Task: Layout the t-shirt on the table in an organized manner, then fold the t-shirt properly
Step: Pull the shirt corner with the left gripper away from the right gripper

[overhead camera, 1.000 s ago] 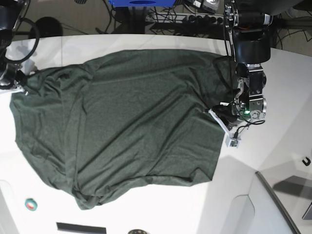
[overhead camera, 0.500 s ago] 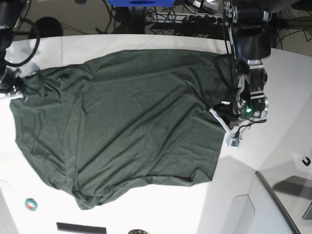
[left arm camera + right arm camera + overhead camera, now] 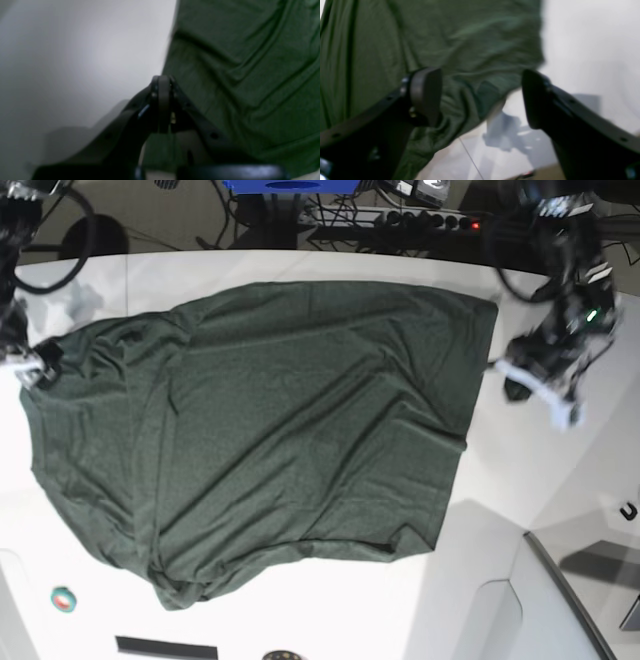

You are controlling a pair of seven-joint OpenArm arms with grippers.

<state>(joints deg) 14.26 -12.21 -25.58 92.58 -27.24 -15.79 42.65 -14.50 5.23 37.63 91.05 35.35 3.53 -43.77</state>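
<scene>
The dark green t-shirt [image 3: 270,430] lies spread over the white table [image 3: 300,605], with creases and a bunched lower hem. In the base view my left gripper [image 3: 518,385] hovers just off the shirt's right edge. The left wrist view shows that left gripper [image 3: 161,82] shut with nothing in it, the t-shirt [image 3: 237,75] beside it on the table [image 3: 75,50]. At the shirt's left edge my right gripper [image 3: 35,368] stands open. Its fingers [image 3: 427,95] straddle a rumpled corner of the t-shirt [image 3: 460,50] without gripping it.
A small red and green object [image 3: 64,599] and a black strip [image 3: 165,647] lie near the front edge. A grey panel [image 3: 575,605] fills the lower right corner, with a small black hook [image 3: 627,511] above it. Cables and a blue box [image 3: 290,185] sit behind the table.
My left arm has pulled away to the right, off the shirt, and the shirt's upper right corner now lies flat. My right gripper has opened and let go of the left edge.
</scene>
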